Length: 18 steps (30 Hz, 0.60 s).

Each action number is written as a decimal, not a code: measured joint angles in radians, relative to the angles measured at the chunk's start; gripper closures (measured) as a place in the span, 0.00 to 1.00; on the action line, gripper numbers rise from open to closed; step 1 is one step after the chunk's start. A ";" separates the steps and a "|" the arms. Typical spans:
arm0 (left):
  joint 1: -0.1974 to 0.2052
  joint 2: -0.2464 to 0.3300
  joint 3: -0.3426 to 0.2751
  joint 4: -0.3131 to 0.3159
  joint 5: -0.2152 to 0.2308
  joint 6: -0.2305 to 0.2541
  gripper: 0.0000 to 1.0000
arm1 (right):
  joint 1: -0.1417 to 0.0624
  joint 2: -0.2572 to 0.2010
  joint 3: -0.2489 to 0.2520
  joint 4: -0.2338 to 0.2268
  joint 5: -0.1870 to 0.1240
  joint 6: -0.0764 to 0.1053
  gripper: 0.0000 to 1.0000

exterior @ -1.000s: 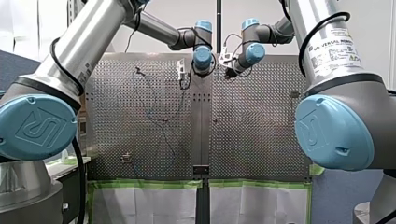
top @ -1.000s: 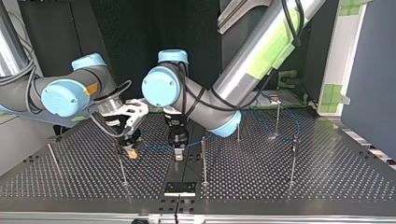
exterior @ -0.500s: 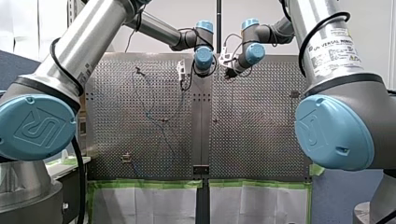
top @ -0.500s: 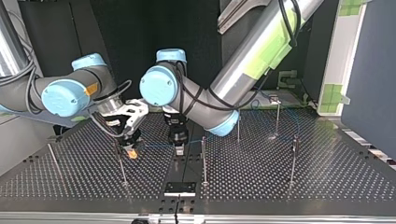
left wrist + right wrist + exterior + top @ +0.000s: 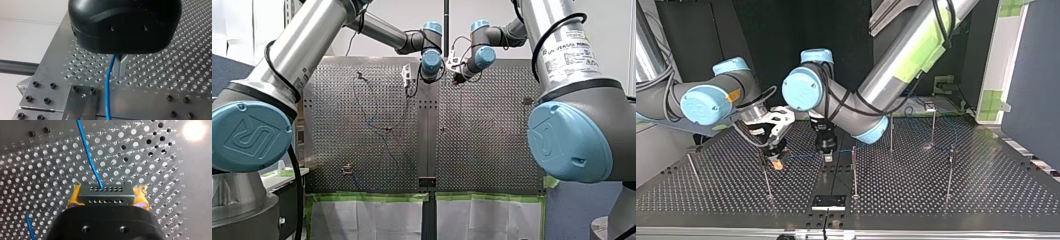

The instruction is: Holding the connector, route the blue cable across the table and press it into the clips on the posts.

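In the right wrist view the black connector (image 5: 105, 192) sits between yellow pads (image 5: 141, 191), with my right gripper (image 5: 106, 195) shut on it. The blue cable (image 5: 88, 155) leaves the connector over the perforated table. In the top view my right gripper (image 5: 777, 162) hangs low at the left. The cable (image 5: 803, 156) runs from it to my left gripper (image 5: 827, 156) near the middle. In the left wrist view my left gripper (image 5: 120, 71) has its metal fingers (image 5: 117, 65) closed together on the blue cable (image 5: 108, 95), just above the table.
Several thin posts stand on the table, one (image 5: 854, 172) close beside my left gripper, others (image 5: 933, 125) (image 5: 950, 172) at the top view's right and one (image 5: 766, 180) below my right gripper. A black plate (image 5: 828, 201) lies at the near edge. Slack cable (image 5: 377, 125) loops over the front view's left half.
My left arm has shifted a little toward the top view's left, and its gripper has drawn slightly back from the camera. My right arm and the connector have stayed put.
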 joint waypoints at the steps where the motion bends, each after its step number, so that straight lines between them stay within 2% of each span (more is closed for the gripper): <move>1: -0.002 0.000 -0.004 0.000 -0.003 -0.001 1.00 | 0.000 0.000 0.000 0.000 0.000 0.000 1.00; 7: -0.009 0.000 -0.045 0.014 -0.016 -0.006 1.00 | 0.000 0.000 0.006 0.000 0.000 0.000 1.00; 18: -0.013 0.000 -0.128 0.091 0.003 -0.029 1.00 | 0.002 0.001 0.082 -0.004 0.005 -0.003 1.00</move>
